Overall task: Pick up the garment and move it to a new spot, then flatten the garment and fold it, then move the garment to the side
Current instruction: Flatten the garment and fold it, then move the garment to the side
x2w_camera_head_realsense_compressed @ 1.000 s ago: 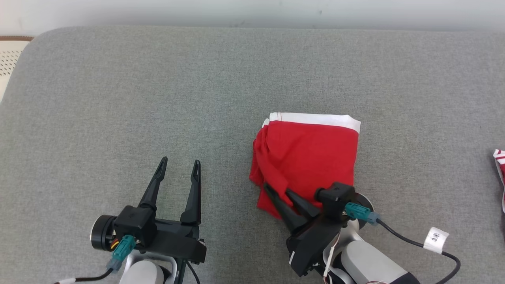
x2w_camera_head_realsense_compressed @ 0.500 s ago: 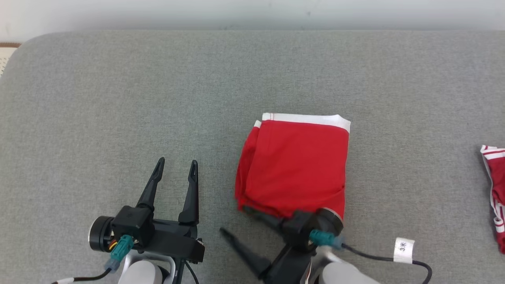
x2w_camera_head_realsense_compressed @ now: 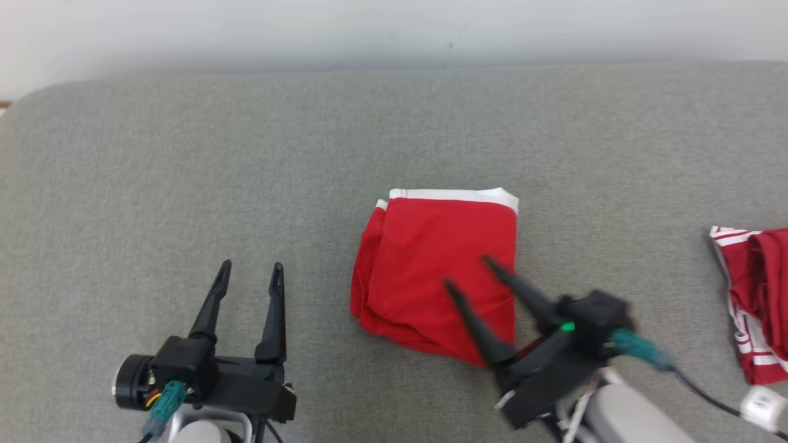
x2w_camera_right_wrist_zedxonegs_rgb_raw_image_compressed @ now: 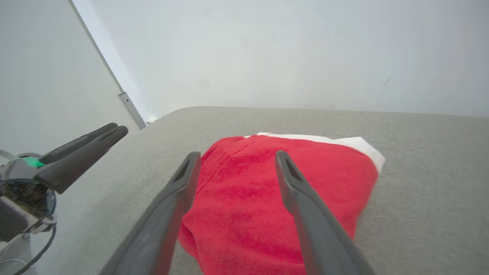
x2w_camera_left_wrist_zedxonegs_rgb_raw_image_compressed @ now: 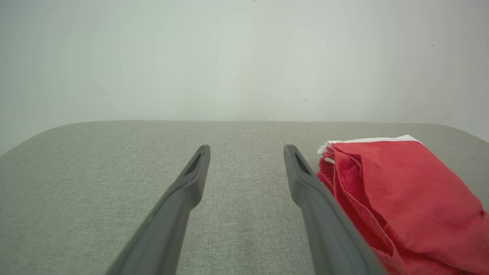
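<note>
A wide grey fabric-covered worktop (x2w_camera_head_realsense_compressed: 184,160) is seen from above. A folded red cloth garment with a white waistband (x2w_camera_head_realsense_compressed: 431,258) is laid flat near its middle. A crumpled red-and-white striped cloth (x2w_camera_head_realsense_compressed: 757,289) is seen at the right edge, well apart. The right claw (x2w_camera_head_realsense_compressed: 465,271) is held open over the garment's near part, gripping nothing. The left claw (x2w_camera_head_realsense_compressed: 252,264) is held open to the garment's left, empty.
</note>
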Robot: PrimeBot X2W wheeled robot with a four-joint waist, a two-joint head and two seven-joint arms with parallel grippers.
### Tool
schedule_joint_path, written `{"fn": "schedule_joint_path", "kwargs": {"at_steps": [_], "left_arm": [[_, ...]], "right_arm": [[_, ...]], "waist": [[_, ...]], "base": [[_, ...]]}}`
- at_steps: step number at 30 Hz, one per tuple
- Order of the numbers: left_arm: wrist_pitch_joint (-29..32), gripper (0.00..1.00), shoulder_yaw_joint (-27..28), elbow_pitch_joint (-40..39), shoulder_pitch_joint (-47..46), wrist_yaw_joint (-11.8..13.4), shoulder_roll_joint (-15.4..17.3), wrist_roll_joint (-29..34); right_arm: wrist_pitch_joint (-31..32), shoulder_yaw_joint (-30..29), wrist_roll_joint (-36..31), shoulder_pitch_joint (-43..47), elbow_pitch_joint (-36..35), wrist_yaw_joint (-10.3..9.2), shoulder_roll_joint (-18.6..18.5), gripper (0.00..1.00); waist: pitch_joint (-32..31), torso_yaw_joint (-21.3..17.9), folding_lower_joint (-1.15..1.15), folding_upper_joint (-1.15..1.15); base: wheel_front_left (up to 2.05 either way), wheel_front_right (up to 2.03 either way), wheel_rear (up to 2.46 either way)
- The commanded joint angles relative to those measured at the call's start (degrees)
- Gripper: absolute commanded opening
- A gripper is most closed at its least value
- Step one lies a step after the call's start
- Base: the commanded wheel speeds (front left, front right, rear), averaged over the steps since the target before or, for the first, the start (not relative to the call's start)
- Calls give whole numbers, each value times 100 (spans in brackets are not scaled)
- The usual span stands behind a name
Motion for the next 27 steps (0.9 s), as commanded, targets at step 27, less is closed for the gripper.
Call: {"fn": "schedule_joint_path", "kwargs": {"at_steps": [27], "left_arm": [[397,100,17,-669,810,276,447,162]], "right_arm": [[756,-3207,-1372,2073,-1213,0,342,100]], "waist": [[-700,-351,0,0]], "base": [[0,0,0]]}}
